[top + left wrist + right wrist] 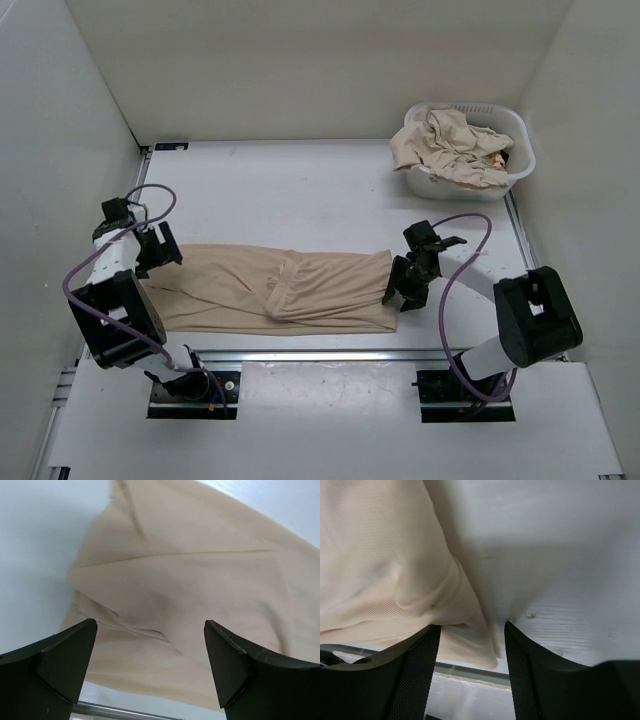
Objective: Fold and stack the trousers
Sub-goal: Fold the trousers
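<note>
**A:** Long tan thin-fabric trousers [270, 290] lie flat across the white worktop [300, 190], between both arms. Left claw [150, 630] gapes wide over one end, holding nothing.

**B:** Right claw [471, 627], narrower, straddles the other corner, unclamped. I'd pinch both ends together, lift evenly, then fold.

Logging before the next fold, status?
Left gripper open over one end of the trousers. Right gripper open, straddling the other end's corner. Trousers stretched along near edge, bunched midway. Spare pile in basket, far right, nothing blocking.
</note>
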Action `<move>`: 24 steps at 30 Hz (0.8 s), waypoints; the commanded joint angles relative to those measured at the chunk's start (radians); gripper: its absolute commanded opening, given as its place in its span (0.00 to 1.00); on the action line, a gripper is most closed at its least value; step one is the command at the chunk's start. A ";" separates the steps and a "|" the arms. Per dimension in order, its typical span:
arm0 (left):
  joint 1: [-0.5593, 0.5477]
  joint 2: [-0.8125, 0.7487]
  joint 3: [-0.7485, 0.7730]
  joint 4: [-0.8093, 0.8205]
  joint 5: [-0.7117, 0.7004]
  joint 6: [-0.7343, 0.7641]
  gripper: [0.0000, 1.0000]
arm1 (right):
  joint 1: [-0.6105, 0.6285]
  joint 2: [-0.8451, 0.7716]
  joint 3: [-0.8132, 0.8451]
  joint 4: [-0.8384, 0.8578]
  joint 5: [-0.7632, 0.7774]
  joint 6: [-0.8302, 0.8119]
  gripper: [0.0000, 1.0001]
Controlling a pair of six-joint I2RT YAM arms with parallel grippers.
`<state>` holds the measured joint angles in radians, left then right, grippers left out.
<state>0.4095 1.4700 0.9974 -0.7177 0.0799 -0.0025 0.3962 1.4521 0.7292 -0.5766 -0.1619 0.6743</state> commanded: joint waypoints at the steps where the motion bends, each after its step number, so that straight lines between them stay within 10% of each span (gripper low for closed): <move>1: 0.089 0.041 -0.014 0.101 -0.045 0.002 1.00 | 0.012 0.056 0.050 -0.017 0.028 0.010 0.60; 9: 0.186 0.177 0.006 0.141 0.055 0.002 1.00 | 0.012 0.085 0.078 -0.060 0.028 0.019 0.60; 12: 0.186 0.200 0.006 0.150 0.080 0.002 0.83 | 0.012 0.103 0.087 -0.091 0.039 0.010 0.60; 17: 0.207 0.190 0.018 0.150 0.080 0.002 0.14 | 0.012 0.114 0.119 -0.114 0.050 0.019 0.60; 24: 0.207 0.038 -0.032 0.150 0.020 0.002 0.14 | 0.012 0.148 0.128 -0.114 0.050 0.019 0.58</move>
<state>0.6098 1.6150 0.9710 -0.5880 0.1265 -0.0002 0.4026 1.5688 0.8356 -0.6651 -0.1406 0.6964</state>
